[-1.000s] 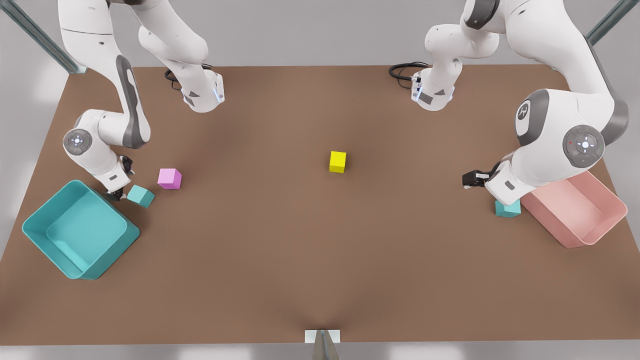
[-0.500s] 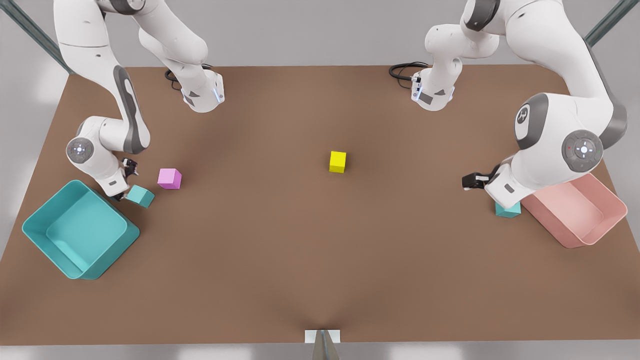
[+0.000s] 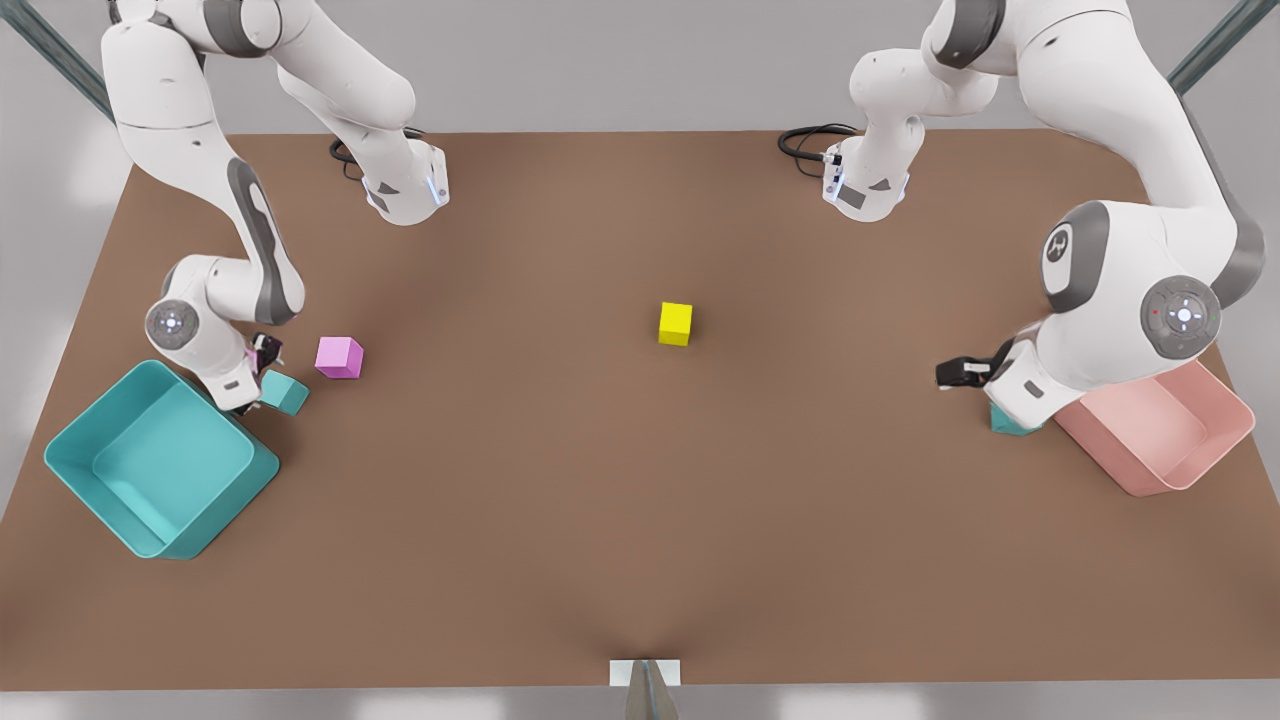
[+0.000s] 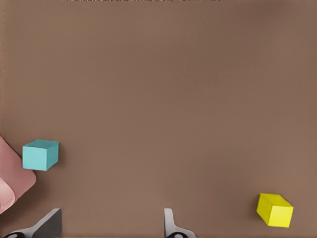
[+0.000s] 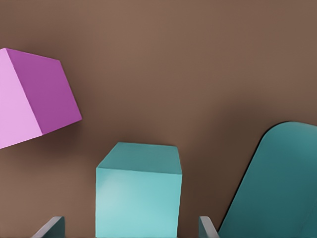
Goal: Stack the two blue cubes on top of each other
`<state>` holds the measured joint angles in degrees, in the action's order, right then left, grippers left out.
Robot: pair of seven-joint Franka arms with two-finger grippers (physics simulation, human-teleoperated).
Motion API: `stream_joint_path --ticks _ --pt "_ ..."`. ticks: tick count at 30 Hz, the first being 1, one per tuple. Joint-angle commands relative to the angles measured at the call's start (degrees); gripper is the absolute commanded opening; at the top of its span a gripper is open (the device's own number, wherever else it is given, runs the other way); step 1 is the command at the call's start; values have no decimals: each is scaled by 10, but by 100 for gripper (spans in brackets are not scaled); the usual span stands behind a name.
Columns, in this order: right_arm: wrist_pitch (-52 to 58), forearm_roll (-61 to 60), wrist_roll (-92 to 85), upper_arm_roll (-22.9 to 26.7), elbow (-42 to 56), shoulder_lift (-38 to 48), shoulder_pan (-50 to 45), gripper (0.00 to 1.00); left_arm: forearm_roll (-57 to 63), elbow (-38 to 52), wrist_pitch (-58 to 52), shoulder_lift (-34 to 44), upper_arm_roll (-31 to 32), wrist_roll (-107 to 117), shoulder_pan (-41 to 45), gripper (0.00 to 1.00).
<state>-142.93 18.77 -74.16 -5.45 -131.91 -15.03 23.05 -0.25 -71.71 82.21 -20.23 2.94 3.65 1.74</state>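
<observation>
My right gripper stands spread around one blue cube, between the teal bin and purple cube; my left gripper hangs parted over bare table. The other blue cube sits farther off, just beside the pink bin; the yellow cube lies well apart.

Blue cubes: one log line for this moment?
right gripper open, straddling first blue cube beside teal bin | left gripper open, near second blue cube beside pink bin | unstacked

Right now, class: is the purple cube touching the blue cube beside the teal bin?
Apart. In the front view, bare table separates the purple cube from the blue cube; the right wrist view shows the same gap, with the right gripper open astride the blue cube.
</observation>
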Motion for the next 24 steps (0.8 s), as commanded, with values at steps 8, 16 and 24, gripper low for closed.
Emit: stream_joint_path --ticks 8,16,24 --pt "-34 4 67 1 2 -29 2 100 76 -18 123 -61 0 -232 -106 100" --pt "-41 5 70 1 14 -48 4 100 75 -33 189 -112 2 -276 -140 100" --pt "-49 27 68 8 14 -50 9 100 75 -33 189 -112 2 -271 -135 100"
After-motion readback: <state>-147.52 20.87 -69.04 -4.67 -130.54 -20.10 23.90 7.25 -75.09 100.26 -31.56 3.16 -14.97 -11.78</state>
